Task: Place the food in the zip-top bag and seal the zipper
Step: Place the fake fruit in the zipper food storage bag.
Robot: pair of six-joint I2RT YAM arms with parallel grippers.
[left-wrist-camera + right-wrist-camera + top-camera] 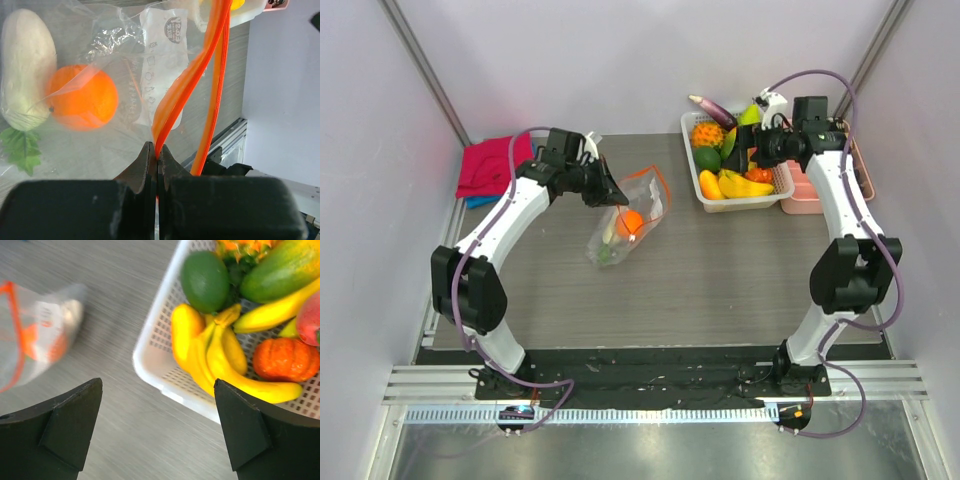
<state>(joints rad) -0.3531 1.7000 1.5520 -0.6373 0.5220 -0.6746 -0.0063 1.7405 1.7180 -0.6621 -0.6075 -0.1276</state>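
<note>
left claw [157,155]: closed, pinching one lip of the zipper [175,100] on the bag's left side, holding it up off the other lip.
bag [630,215]: on the table [720,290], long axis slanting from near-left to far-right; mouth at the far-right end, unsealed, lips parted.
inside the bag: orange [82,97], white piece [27,75] and a green leaf [22,150], all towards the closed end.
basket [150,340]: right of the bag and farther back, apart from it; holds banana [220,360], green fruit [205,280] and other pieces.
right claw [157,425]: wide open, empty, over the basket edge that faces the bag.
key relation: loose food lies right of the bag, on the mouth side; right arm much the nearer, left arm busy with the zipper.
banana axis: slanted across the gap between the right claw's fingers, so probably calls for a wrist turn before closing.
step, as judged: picking the next piece from the basket; filling part done, sealing not yet begun.
risk, as judged: pinched lip slipping, mouth sagging shut before the drop.
</note>
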